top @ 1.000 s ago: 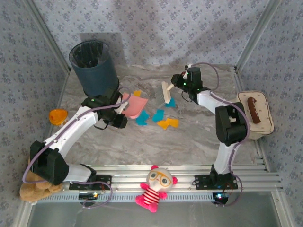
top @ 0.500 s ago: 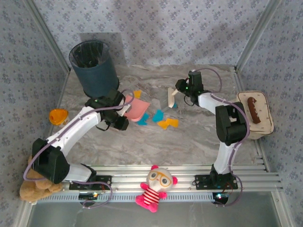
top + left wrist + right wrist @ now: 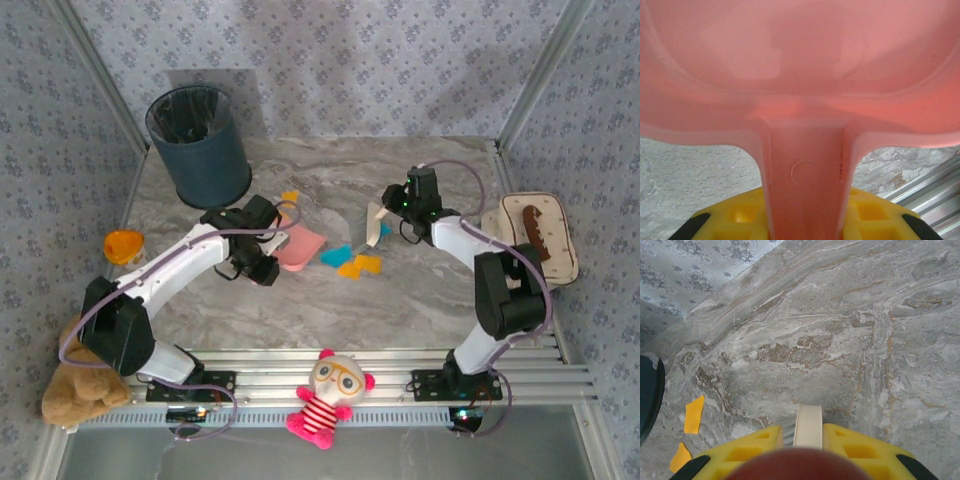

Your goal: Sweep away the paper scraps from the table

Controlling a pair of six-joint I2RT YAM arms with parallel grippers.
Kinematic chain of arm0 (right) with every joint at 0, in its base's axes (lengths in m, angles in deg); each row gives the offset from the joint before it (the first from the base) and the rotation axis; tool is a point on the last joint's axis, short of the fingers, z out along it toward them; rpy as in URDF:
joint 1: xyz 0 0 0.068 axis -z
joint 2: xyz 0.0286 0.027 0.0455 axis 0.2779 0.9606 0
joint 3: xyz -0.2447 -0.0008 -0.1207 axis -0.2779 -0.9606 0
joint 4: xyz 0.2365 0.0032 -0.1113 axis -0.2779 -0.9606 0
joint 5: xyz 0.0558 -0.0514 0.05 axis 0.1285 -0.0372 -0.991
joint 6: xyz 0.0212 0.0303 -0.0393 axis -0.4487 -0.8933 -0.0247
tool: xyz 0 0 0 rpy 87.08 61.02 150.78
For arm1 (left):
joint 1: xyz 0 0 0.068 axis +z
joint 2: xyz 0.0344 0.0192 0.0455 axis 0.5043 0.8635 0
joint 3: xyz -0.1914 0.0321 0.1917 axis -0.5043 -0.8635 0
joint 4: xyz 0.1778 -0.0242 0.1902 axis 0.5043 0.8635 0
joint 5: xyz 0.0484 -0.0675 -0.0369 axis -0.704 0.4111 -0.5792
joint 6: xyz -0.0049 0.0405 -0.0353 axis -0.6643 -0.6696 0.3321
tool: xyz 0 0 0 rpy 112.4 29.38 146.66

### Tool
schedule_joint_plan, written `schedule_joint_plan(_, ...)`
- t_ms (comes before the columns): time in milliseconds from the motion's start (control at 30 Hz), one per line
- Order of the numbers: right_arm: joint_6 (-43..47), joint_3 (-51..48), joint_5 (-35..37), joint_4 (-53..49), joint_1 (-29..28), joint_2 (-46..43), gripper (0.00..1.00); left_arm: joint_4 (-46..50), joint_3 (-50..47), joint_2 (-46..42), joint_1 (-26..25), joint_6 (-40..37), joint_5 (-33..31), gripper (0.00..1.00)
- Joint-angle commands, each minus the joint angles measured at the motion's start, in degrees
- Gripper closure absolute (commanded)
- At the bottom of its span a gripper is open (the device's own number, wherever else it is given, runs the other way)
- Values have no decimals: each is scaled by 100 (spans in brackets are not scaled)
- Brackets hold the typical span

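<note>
We face a grey-white marble counter (image 3: 420, 300) walled in floral paper. The paper scraps (image 3: 358, 266) lie mid-counter between the pink dustpan (image 3: 300, 246), pinched by our left jaws, and the brush (image 3: 376, 224), pinched by our right jaws. A dark bin (image 3: 200, 145) stands at the far left.

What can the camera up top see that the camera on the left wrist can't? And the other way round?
Top view adds the dark bin, the paper scraps, the brush in the right gripper and a striped doll. Left wrist view adds the left gripper pinching the handle up close, with a small round mark on it. Both share the pink dustpan and the marble table.
</note>
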Motion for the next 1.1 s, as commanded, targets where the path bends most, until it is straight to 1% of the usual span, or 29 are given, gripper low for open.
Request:
schedule_joint_plan(0,370,-132,211,-341,-97,-343,100,216,245,93,-115,-119,-114,100)
schedule_joint_plan(200,726,-162,-327,-48,-138,-723,100,311,296,214,-246,-199,-203,100)
schedule_joint_plan(333,1163,-132,-445,83,-253,-1069,100,398,278,253,-264,-287,-232,100)
schedule_joint_plan(533,2233,-39,354,-409,-554,-1477,100,521,226,282,-300,-502,-251,100)
schedule_joint_plan(667,2725,-100,931,-677,-596,-1657,100,594,178,372,-381,-680,-337,100)
schedule_joint_plan(800,3025,-181,1492,-917,-587,-1800,100,643,137,412,-400,-846,-470,100)
schedule_joint_plan(1067,3507,-385,2550,-1157,-564,-1935,100,791,207,690,-401,-1067,-467,100)
